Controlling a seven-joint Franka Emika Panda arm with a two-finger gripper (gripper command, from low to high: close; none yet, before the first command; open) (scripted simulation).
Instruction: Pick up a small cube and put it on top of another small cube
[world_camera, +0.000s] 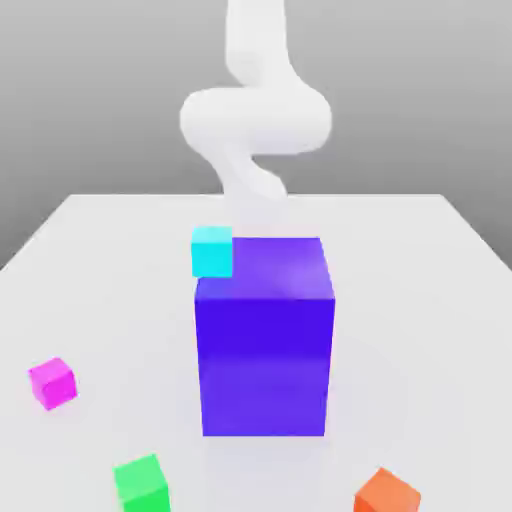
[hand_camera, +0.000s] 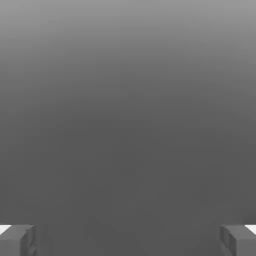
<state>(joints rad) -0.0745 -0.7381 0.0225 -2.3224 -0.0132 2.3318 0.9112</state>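
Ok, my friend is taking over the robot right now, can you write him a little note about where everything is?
Gripper: open, nothing between the fingers.
Small magenta cube: on the white table, at the exterior view's left, untouched.
Other small cubes: cyan on top of the big blue-purple block near its left edge, green and orange at the near edge.
Done: nothing stacked.
Left: pick up the magenta cube and set it on another small cube.

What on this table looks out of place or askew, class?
Nothing is spilled or damaged. One oddity: the small cyan cube sits on top of the big blue-purple block, at its edge on the exterior view's left, slightly overhanging. The small magenta cube rests slightly turned on the white table.
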